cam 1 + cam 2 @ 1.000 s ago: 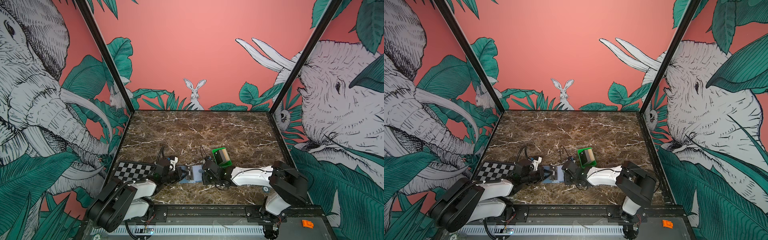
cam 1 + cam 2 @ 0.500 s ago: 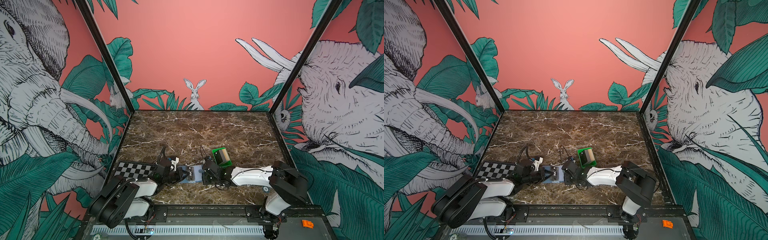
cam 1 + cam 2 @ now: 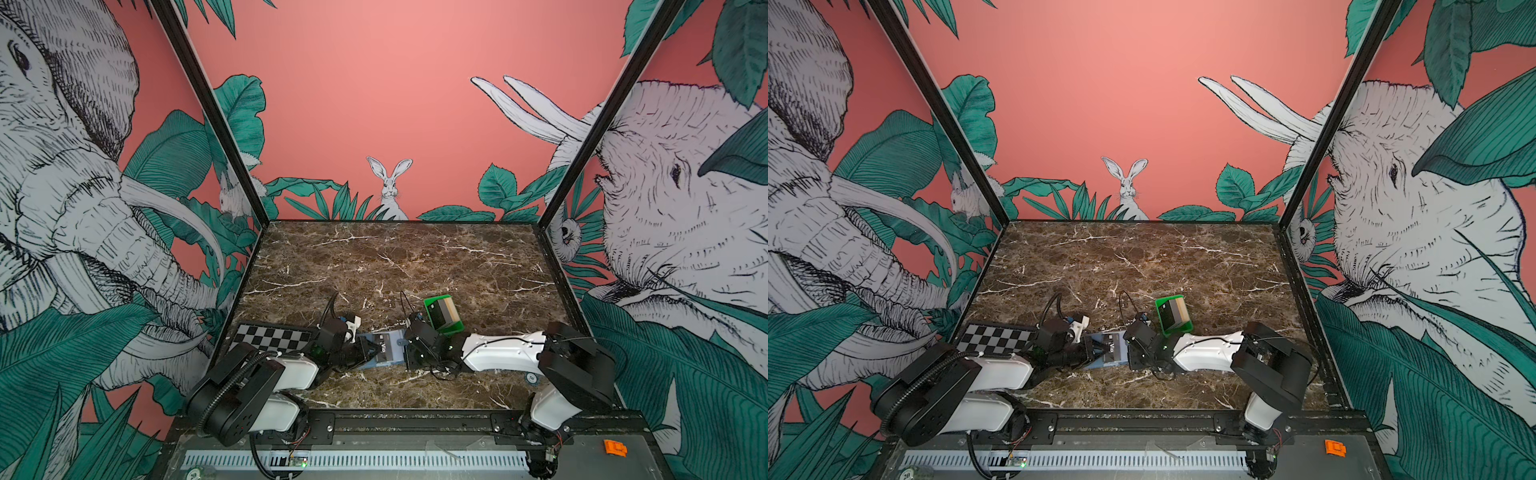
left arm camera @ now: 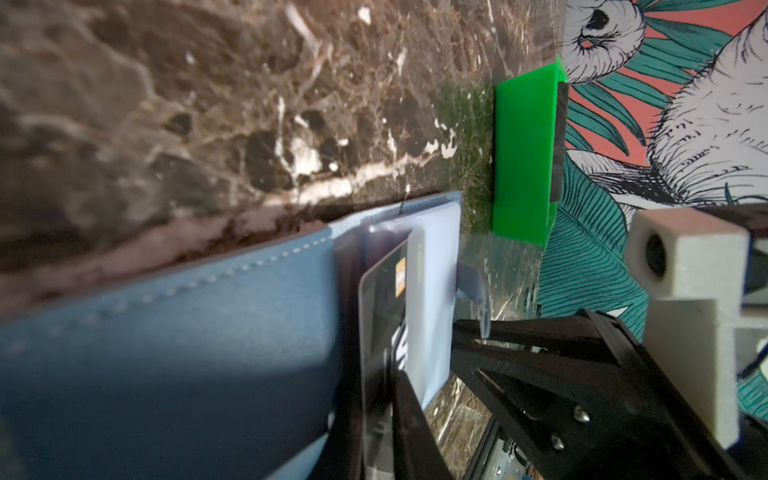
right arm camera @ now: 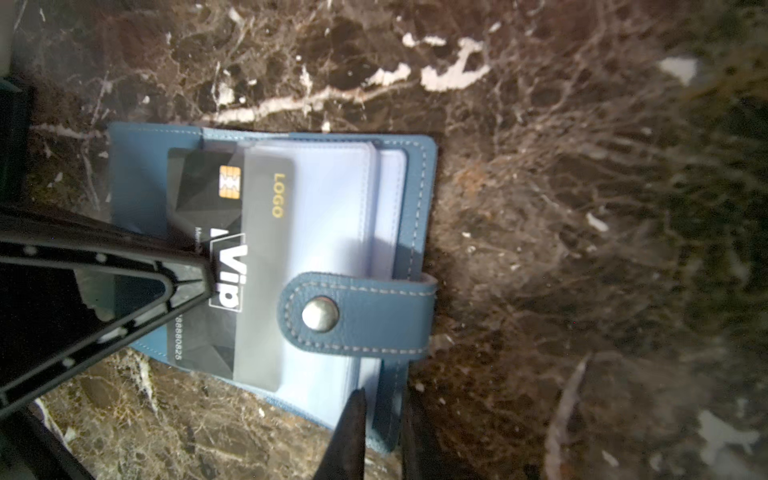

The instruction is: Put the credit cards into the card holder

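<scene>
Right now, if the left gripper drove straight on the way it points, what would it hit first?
The black VIP card: the tip of the left gripper seems to touch it. Pushing on would likely slide it deeper into the clear sleeve of the card holder, toward the snap tab; depth is unclear.

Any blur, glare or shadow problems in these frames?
Left wrist view: the near card holder is soft and half in shadow; the green tray is sharper. Right wrist view: VIP card lettering readable, the marble table blurs toward the frame edge. Both top views: evenly lit, sharp.
</scene>
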`<state>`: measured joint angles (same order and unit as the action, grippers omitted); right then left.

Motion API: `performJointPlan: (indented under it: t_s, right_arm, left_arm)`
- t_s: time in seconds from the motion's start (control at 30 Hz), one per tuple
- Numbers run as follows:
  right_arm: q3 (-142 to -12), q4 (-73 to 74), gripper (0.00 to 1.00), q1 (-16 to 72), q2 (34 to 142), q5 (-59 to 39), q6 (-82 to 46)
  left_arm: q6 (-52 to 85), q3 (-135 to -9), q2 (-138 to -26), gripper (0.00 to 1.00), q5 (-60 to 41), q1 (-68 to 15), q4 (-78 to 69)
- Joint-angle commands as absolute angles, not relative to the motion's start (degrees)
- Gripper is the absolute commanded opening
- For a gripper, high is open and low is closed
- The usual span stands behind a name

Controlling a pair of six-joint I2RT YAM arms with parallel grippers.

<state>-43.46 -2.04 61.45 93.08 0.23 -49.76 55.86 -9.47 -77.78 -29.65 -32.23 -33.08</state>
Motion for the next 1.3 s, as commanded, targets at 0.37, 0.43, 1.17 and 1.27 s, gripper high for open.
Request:
performJointPlan:
  t_s: [0.37, 0.43, 1.17, 1.27]
  right_arm:
    - [-43.3, -2.7, 0.17, 61.7, 93.8, 1.4, -50.6]
    - [-43.5, -2.8, 0.17, 61.7, 93.9, 1.5, -50.5]
    - [-43.5, -2.8, 0.17, 61.7, 94.0, 1.5, -50.4]
    - [-43.5, -2.8, 0.17, 61.7, 94.0, 1.3, -50.4]
  left_arm:
    - [52.6, -13.5, -73.3, 0.3, -23.3, -32.8, -10.5]
    - [51.7, -14.3, -72.3, 0.3, -22.0, -32.9, -6.9]
    - [52.7, -16.5, -77.7, 0.21, -22.4, -35.2, -12.6]
    - [53.6, -16.5, -78.0, 0.21, -22.5, -36.1, -13.5]
